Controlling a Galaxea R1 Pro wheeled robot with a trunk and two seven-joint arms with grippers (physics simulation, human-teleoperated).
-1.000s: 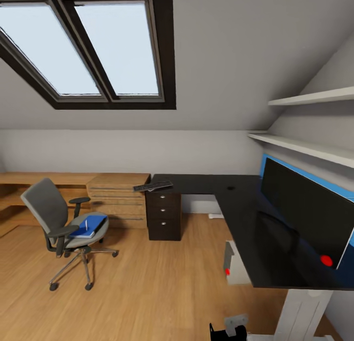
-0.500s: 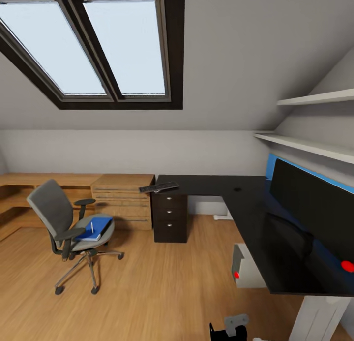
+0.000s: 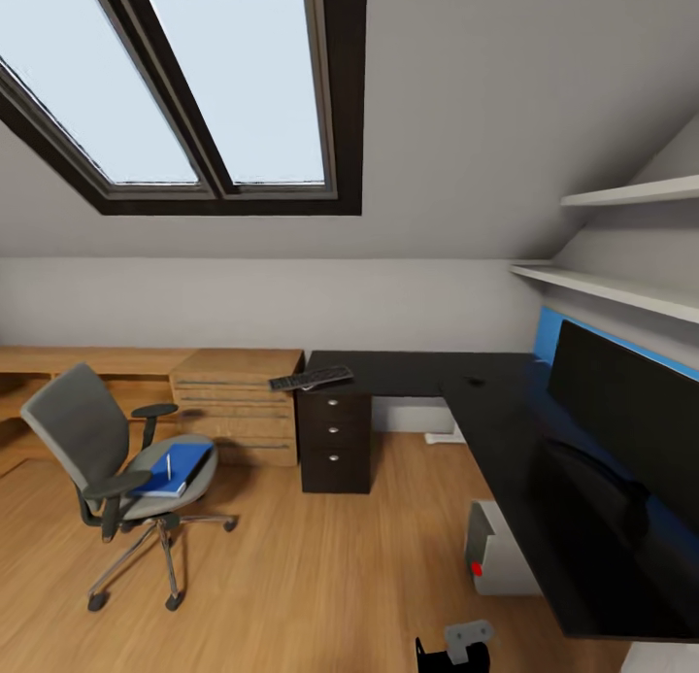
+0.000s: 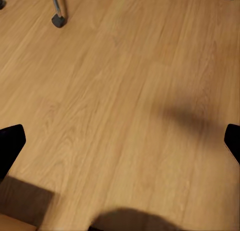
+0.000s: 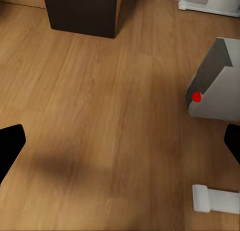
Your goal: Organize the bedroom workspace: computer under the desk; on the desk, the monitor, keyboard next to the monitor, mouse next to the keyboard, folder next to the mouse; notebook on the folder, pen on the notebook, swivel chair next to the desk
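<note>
The swivel chair [image 3: 80, 432] stands on the floor at the left, away from the desk [image 3: 417, 373]. On its seat lies the blue folder [image 3: 179, 460] with the pale pen [image 3: 168, 465] on top; I cannot make out the notebook. The keyboard [image 3: 311, 378] lies at the desk's left end, above the black pedestal [image 3: 336, 441]. The monitor [image 3: 631, 422] stands on the desk at the right. A small dark lump [image 3: 475, 381] on the desk top may be the mouse. The grey computer [image 3: 496, 553] [image 5: 215, 81] sits under the desk. My left gripper [image 4: 120, 143] and right gripper [image 5: 120, 143] hang open over bare floor.
A light wooden drawer cabinet [image 3: 233, 401] and low wooden bench stand against the back wall left of the desk. White shelves [image 3: 621, 289] hang above the monitor. A chair caster [image 4: 58, 21] lies near my left gripper. A white desk foot [image 5: 215, 198] lies near my right gripper.
The whole head view has shifted, so the camera has moved closer and turned. The chair, desk, keyboard and monitor keep their places relative to one another.
</note>
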